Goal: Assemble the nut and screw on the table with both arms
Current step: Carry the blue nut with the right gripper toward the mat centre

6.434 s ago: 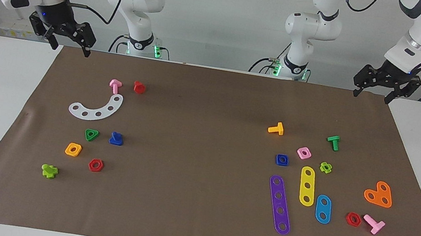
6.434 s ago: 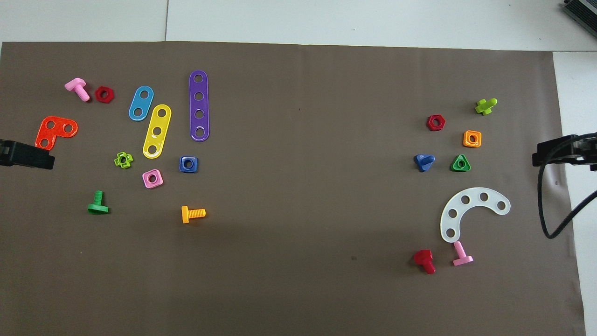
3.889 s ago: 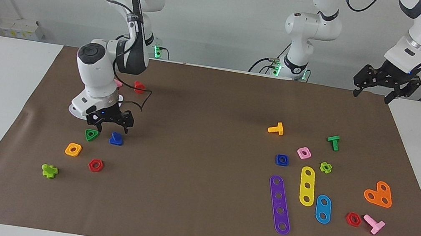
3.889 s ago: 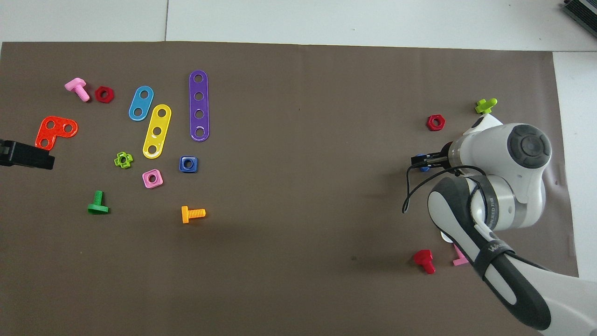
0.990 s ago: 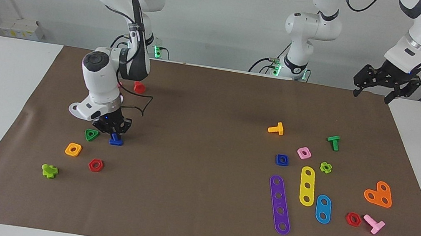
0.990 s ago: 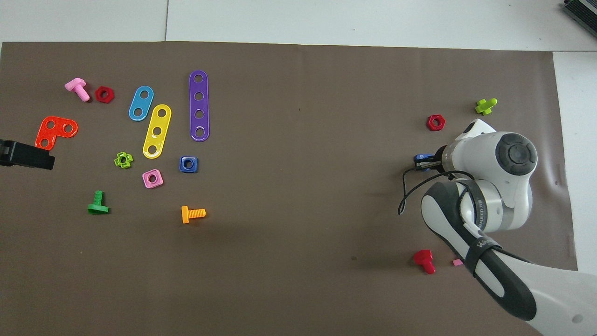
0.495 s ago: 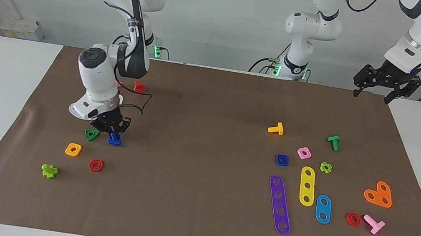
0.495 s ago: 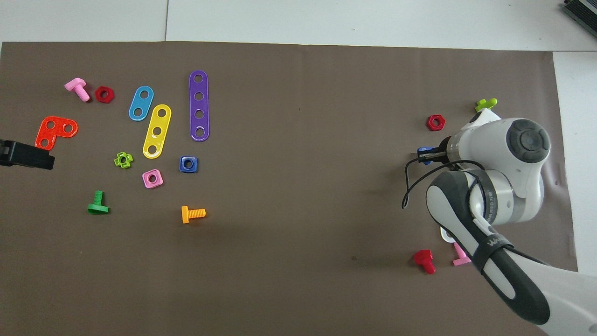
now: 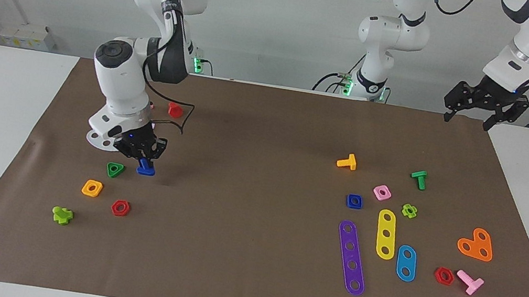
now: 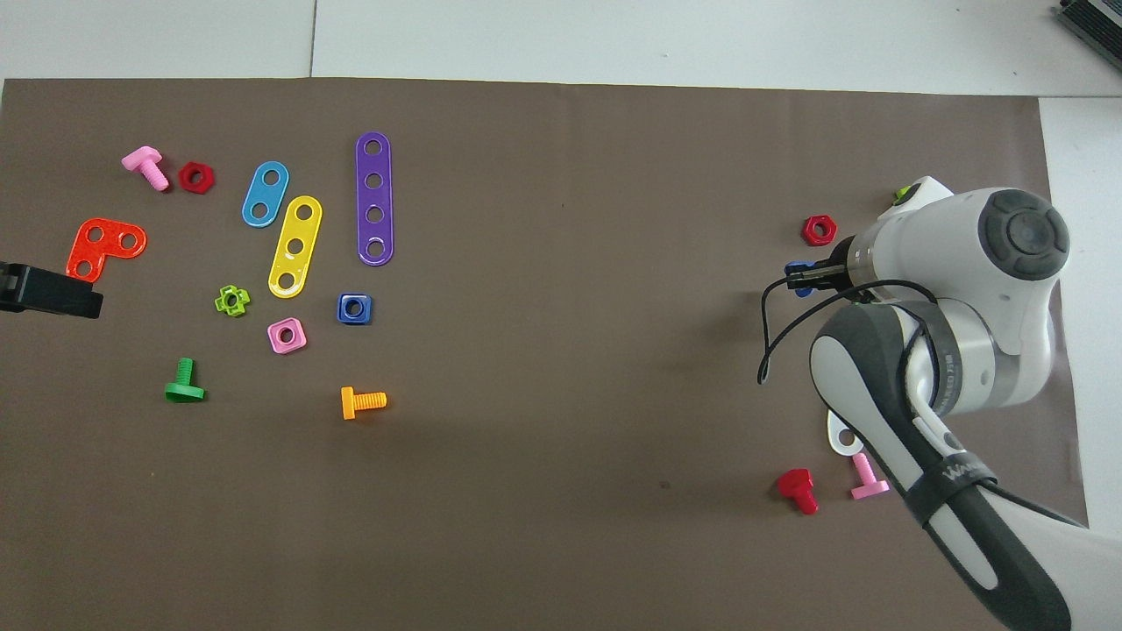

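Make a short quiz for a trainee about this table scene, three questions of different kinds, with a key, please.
1. True or false: the right claw is shut on the screw.
2. Which part lies beside the blue nut, nearer to the robots: A) pink nut, B) red nut, C) green bolt?
3. Fill in: the left claw hangs ____ over the mat's side.

Key: 1 true; 2 A; 3 open.
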